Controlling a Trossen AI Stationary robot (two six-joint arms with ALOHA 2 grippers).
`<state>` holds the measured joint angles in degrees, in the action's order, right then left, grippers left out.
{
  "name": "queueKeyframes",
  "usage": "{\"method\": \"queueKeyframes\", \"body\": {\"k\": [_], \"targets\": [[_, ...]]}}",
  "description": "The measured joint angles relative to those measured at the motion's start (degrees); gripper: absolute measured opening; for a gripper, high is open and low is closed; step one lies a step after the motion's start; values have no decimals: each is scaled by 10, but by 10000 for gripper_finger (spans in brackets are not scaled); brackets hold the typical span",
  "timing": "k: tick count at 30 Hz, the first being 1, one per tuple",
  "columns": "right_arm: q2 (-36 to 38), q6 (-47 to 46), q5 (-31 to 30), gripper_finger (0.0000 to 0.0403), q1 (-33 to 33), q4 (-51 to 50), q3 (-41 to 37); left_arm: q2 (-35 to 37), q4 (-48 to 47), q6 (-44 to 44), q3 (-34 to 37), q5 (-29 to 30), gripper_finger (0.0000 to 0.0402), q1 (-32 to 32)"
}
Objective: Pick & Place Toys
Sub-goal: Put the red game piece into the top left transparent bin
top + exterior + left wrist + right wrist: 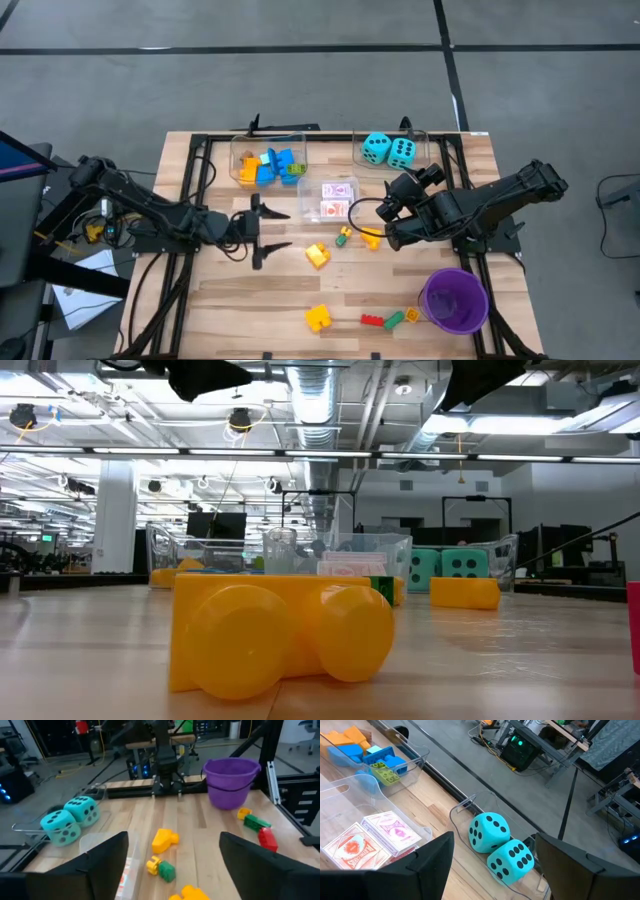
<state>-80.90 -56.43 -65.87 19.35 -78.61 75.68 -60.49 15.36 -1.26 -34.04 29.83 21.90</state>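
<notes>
The left gripper (262, 228) reached high across the table, fingers spread and empty, a yellow brick (318, 256) lying just beyond.

Two turquoise dice (389, 150), card packs (338, 199) and bricks (270, 165) sit in clear bins; loose bricks (318, 256) lie scattered on the table.

From my low camera one big yellow brick (280, 635) blocks most of the table, and both arms are cut off at the top edge. A red brick (634, 625) shows only as a sliver at the frame's side. In my left wrist view a clear bin (107, 852) sits partly behind a finger (its contents blurred). The card packs (367, 840) lie near the right wrist picture's edge.
</notes>
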Motion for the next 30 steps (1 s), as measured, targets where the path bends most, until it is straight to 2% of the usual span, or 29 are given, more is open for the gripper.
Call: {"method": "queueKeyframes", "body": {"k": [7, 15, 18, 24, 27, 30], "targets": [[0, 0, 3, 272, 0, -1, 0, 0, 18, -3, 0, 2, 356, 0], [0, 49, 56, 272, 6, 32, -2, 0, 18, -5, 0, 2, 363, 0], [0, 130, 111, 272, 14, 100, -23, 1, 19, -12, 0, 1, 358, 0], [0, 282, 276, 272, 30, 238, -64, 9, 42, -50, 1, 1, 358, 0], [0, 297, 344, 272, 41, 271, -67, 18, 53, -75, 1, -3, 360, 0], [0, 286, 374, 272, 54, 306, -67, 30, 65, -101, 1, -3, 361, 0]]}}
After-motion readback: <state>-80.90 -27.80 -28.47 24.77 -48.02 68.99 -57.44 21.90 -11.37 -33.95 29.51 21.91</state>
